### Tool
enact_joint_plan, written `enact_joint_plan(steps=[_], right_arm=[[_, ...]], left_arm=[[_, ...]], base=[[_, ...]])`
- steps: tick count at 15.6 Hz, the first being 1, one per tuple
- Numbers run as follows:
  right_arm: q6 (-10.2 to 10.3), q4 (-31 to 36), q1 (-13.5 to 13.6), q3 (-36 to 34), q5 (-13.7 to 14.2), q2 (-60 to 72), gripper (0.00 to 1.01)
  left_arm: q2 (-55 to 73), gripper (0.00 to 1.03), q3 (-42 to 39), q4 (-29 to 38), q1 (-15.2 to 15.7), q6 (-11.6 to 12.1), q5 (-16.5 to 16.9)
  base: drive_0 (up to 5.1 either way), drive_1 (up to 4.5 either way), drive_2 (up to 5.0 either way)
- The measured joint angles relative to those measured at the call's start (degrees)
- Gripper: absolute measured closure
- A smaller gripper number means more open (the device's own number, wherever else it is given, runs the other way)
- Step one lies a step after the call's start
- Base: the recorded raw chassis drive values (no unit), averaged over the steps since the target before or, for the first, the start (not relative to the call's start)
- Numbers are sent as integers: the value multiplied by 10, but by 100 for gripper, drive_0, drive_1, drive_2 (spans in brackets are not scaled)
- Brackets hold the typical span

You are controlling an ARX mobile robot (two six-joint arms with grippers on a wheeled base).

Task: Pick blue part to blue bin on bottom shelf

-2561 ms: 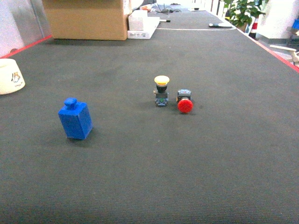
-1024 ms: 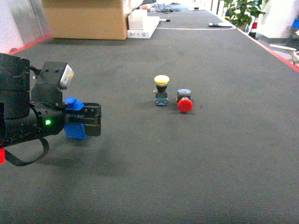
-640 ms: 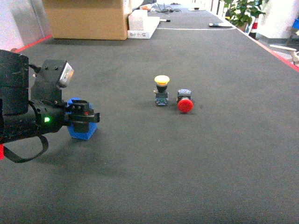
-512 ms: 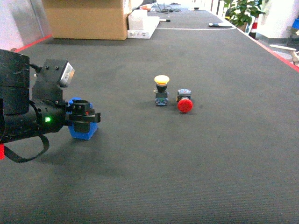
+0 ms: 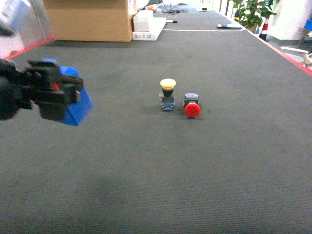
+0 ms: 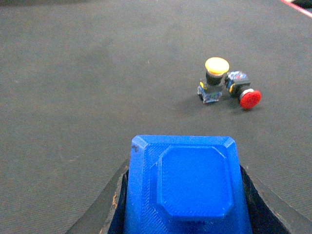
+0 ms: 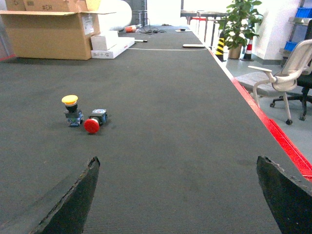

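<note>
The left gripper [image 5: 66,95] is clamped on the blue part [image 5: 77,105], at the left edge of the head frame and blurred there. In the left wrist view the dark fingers [image 6: 105,207] flank the block's two side walls at the bottom centre of the frame, with its raised octagonal cap facing the lens. From the head view the part seems to hang clear of the dark mat [image 5: 195,165], though the blur makes that hard to be sure of. It looks like a rigid printed plastic block, light and not fragile; the flat sides are the sensible place to hold it, and the finely ridged surface should give some bite. The right gripper [image 7: 178,195] is spread wide and holds nothing, its fingertips at the lower corners of its own view. Mid-frame on the mat sit a yellow push button [image 5: 168,94] and, just beside it, a red push button [image 5: 192,106]. A cardboard box [image 5: 90,19] stands at upper left. A shelf with blue bins shows at the upper right of the right wrist view
</note>
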Motion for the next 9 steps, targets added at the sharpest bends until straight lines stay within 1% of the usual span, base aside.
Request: enact_joint_plan(steps=[2,3,4,5,7,8,9], right_arm=[[0,0,0,0,0,0,3],[0,0,0,0,0,0,3],[0,0,0,0,0,0,3],[0,0,0,0,0,0,3],[0,0,0,0,0,0,3],[0,0,0,0,0,0,3],[0,0,0,0,0,0,3]], left_arm=[[-169,58,-29,-93,-5,-27,-23],[-230,58,-36,-129,-10,-30,-35],[-318,58,-52,-169,-23,-25,-62],[-386,58,-65,-208,-30,-21,-87],[-412,58,-70,-229,-33,-21,-99],[-465,58,-82,-269,-38,-20,-126],[-525,58,-92,-324,-38,-30,-145]], base=[[0,0,0],[0,0,0],[0,0,0],[0,0,0],[0,0,0],[0,0,0],[0,0,0]])
